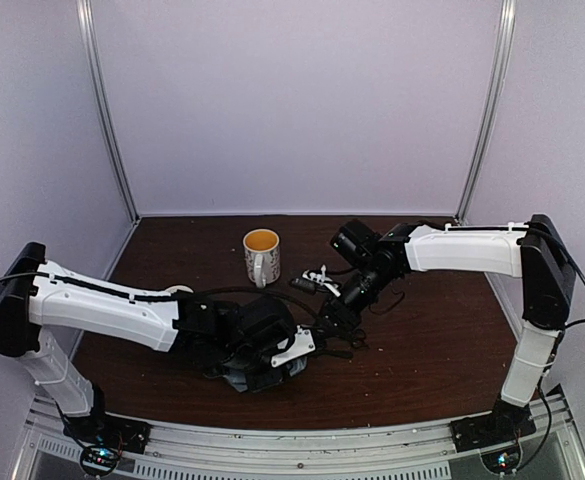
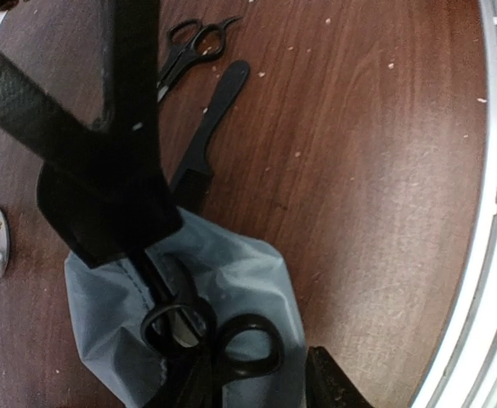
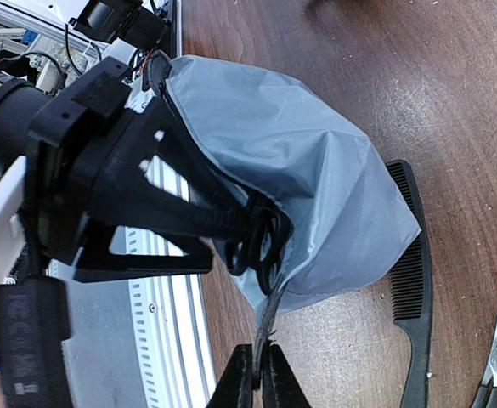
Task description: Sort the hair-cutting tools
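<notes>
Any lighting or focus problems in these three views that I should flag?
Top external: evenly lit, but detail at the centre is lost against the dark table. Left wrist: its own finger is a blurred black silhouette, with a bright sheen on the metal rim. Right wrist: the grey pouch is sharp and evenly lit.

Soft even light, blurry dark close foregrounds
</notes>
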{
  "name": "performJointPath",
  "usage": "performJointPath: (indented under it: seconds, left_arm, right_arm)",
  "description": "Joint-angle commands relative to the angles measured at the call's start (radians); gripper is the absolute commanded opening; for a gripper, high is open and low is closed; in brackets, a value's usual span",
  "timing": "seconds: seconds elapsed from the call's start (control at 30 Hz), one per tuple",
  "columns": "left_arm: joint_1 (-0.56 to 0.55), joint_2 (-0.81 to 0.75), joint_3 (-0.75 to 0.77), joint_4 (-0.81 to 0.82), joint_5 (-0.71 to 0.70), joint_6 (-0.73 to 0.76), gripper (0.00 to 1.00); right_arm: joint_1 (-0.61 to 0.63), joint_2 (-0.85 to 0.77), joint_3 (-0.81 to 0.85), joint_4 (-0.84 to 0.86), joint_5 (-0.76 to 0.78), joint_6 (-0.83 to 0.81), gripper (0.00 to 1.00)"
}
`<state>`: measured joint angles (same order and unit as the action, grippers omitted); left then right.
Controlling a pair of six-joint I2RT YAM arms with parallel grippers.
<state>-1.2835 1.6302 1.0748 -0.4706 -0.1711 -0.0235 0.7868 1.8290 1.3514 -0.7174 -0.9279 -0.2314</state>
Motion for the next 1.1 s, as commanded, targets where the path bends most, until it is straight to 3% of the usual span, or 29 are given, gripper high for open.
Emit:
performJointPath:
  seconds: [0.0,0.13,0.5,0.8,0.87,1.0,1.07]
  left_arm:
    - [0.001,0.049,0.035,-0.005,-0.161,-0.047,0.40]
    - [0.001,0.045,0.036,-0.015,-0.196,-0.061,0.38]
    - [0.001,-0.015,0.009,-0.015,-0.288,-0.079,0.11]
    - [0.009,-0.064,-0.013,0.018,-0.308,-0.092,0.04]
    - [0.010,-0.108,-0.041,0.036,-0.316,-0.106,0.09]
    - [0.036,-0.208,-0.090,0.032,-0.343,-0.173,0.47]
    - [0.087,-0.254,-0.115,0.019,-0.296,-0.234,0.57]
  right_arm:
    - [-0.007,-0.002,0.020,-0.004,-0.029,0.003,0.06]
    - [-0.008,-0.001,0.019,-0.006,-0.030,0.001,0.06]
    - [-0.008,-0.002,0.020,-0.012,-0.033,-0.002,0.06]
    - [-0.006,-0.013,0.014,-0.029,-0.024,-0.012,0.07]
    - [-0.008,-0.019,0.008,-0.043,-0.019,-0.019,0.07]
    - [-0.019,-0.044,0.013,-0.120,0.006,-0.067,0.07]
    - [-0.030,-0.057,0.001,-0.144,0.008,-0.074,0.07]
